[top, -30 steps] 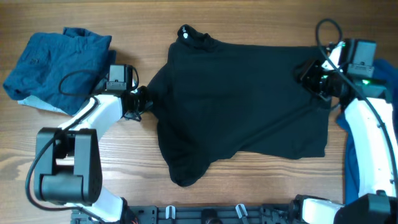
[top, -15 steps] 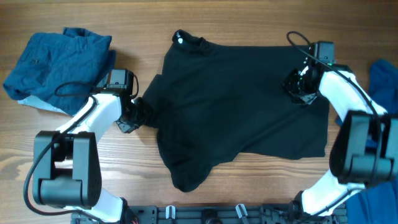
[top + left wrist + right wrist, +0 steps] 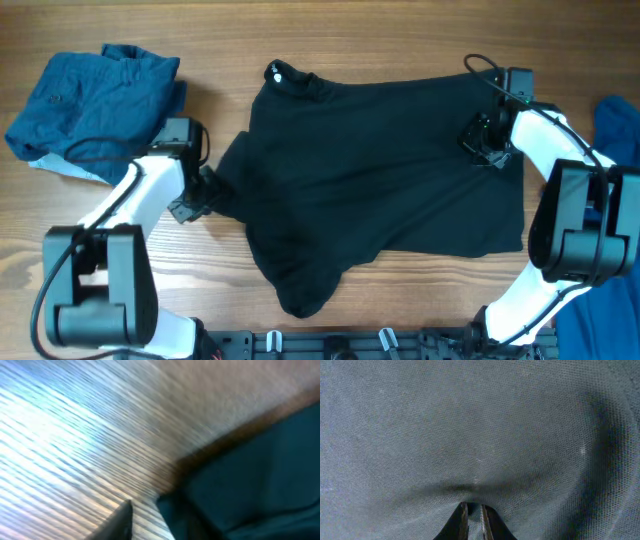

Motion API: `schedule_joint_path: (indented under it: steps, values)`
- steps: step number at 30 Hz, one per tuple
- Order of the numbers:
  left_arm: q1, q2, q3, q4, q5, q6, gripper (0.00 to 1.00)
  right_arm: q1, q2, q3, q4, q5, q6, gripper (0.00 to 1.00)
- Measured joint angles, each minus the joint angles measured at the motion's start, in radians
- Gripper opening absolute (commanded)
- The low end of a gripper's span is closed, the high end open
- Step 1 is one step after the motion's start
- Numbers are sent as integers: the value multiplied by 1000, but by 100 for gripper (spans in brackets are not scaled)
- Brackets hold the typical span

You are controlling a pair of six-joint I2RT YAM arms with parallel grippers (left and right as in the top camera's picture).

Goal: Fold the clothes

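The long black garment point(image 3: 380, 180) lies spread across the middle of the table, its tiny white logo point(image 3: 275, 71) at the top left. My left gripper point(image 3: 205, 193) is at its left edge, partly open at a corner of the cloth. The left wrist view is blurred and shows one finger point(image 3: 121, 519) beside dark cloth point(image 3: 250, 475). My right gripper point(image 3: 481, 140) is on the garment's upper right. Its jaws pinch a small fold of the black mesh cloth point(image 3: 480, 425) between nearly closed tips point(image 3: 472, 508). A teal-blue garment point(image 3: 90, 105) lies crumpled at the top left.
Brighter blue cloth point(image 3: 618, 125) shows at the right edge, and more of it point(image 3: 600, 320) at the bottom right corner. Bare wood table point(image 3: 180, 280) lies in front of the left arm. A black rail point(image 3: 340, 345) runs along the front edge.
The left gripper has moved left and the black garment has slid left with it. The left gripper also moved toward the front, drawing the left corner outward.
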Motion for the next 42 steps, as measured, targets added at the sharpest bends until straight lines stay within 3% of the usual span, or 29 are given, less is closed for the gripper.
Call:
schedule_joint_path:
  steps: [2, 4, 7, 10, 15, 22, 28, 30, 34, 42]
  values:
    - [3, -38, 2, 0, 7, 35, 54, -3, 0, 0, 0, -5, -1, 11]
    - [-3, -77, 11, 22, 22, 73, 43, -3, 0, 0, 0, -6, -4, 11]
    - [-26, -137, 29, 149, 60, 157, 15, -4, 0, 0, 0, -10, -10, 11]
    - [-37, -131, 34, 229, 72, 204, 4, -7, -4, 0, 0, -19, -23, 11]
    - [-40, -55, 36, 358, 141, 307, 4, -17, -26, -18, -14, -18, -35, 11]
    - [-47, 85, 36, 413, 263, 478, 4, -24, -55, -23, 60, -129, -115, 11]
    - [-59, 153, 44, 438, 303, 541, 4, -2, -55, -23, 88, -182, -180, 11]
    - [-61, 158, 51, 434, 279, 529, 4, 16, -53, -23, 109, -183, -189, 11]
    - [-75, 159, 84, 366, 98, 383, 4, 29, 0, -23, 142, -179, -187, 9]
    - [-76, 156, 102, 271, -83, 195, 4, 24, 31, -4, 154, -160, -150, 9]
